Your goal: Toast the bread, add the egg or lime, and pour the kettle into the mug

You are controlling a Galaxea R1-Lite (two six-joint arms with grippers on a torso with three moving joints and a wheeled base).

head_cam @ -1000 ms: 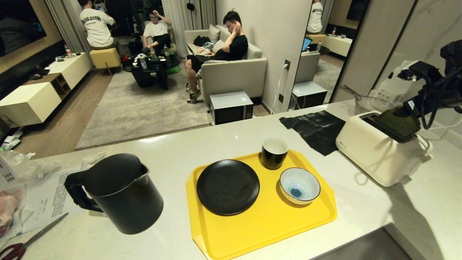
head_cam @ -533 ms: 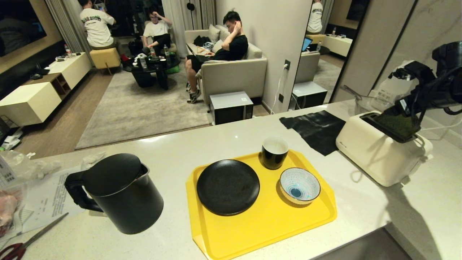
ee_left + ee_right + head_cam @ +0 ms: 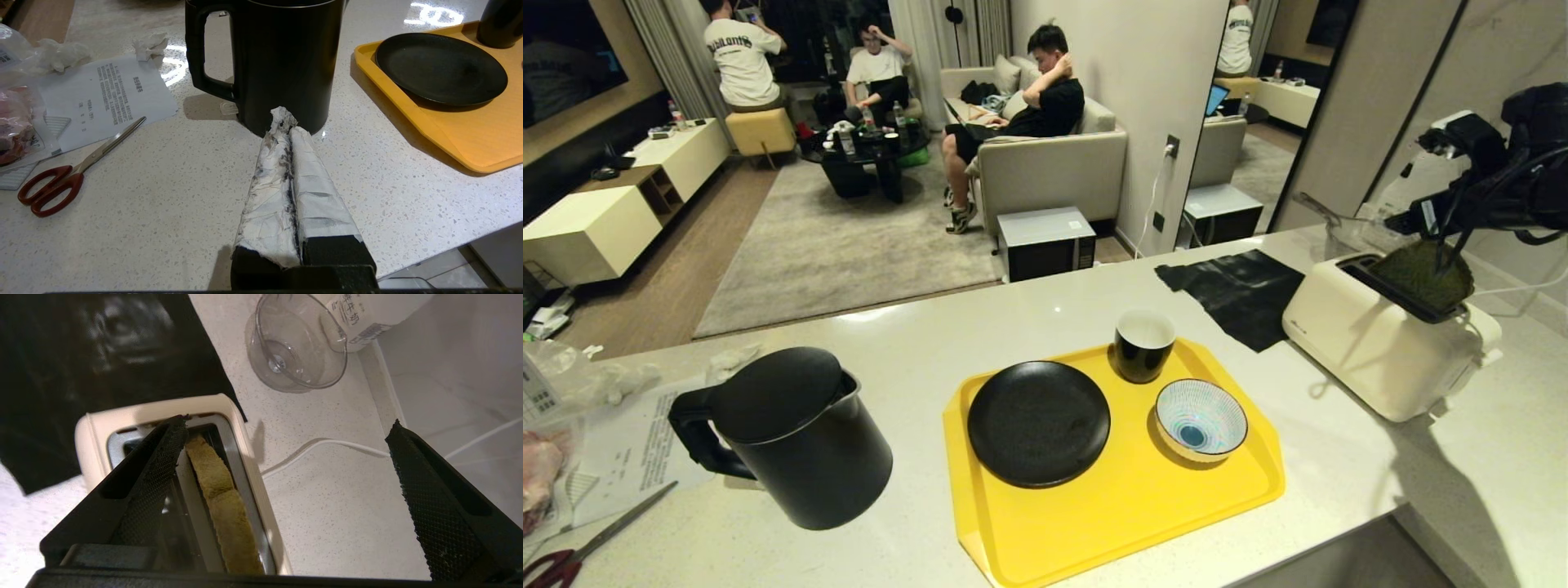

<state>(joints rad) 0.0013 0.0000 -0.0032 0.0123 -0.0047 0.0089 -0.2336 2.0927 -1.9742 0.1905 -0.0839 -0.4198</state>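
**Bread in the toaster, the rest not begun**

The bread (image 3: 222, 506) stands in a slot of the toaster (image 3: 1372, 343), its green top poking above the rim, so I judge the first step partly done; I cannot see whether the lever is down. The right gripper (image 3: 286, 465) hangs just above the slot with its jaws spread wide, holding nothing. The left gripper (image 3: 288, 134) sits low near the counter's near edge, pressed shut and empty, pointing at the kettle (image 3: 796, 437).

Everything else looks untouched. The mug (image 3: 1144, 345) stands on the yellow tray (image 3: 1127, 514) beside a black plate (image 3: 1038, 422) and a striped bowl (image 3: 1201, 419), both bare. No egg or lime shows anywhere. The kettle stands upright, lid on, well left of the tray.

The counter (image 3: 980, 327) is pale speckled stone, carrying scissors (image 3: 73, 173), a printed sheet (image 3: 106, 96) and a black cloth (image 3: 1237, 290). Beyond it is a living room with three people seated around a sofa (image 3: 1045, 159) and a low table.
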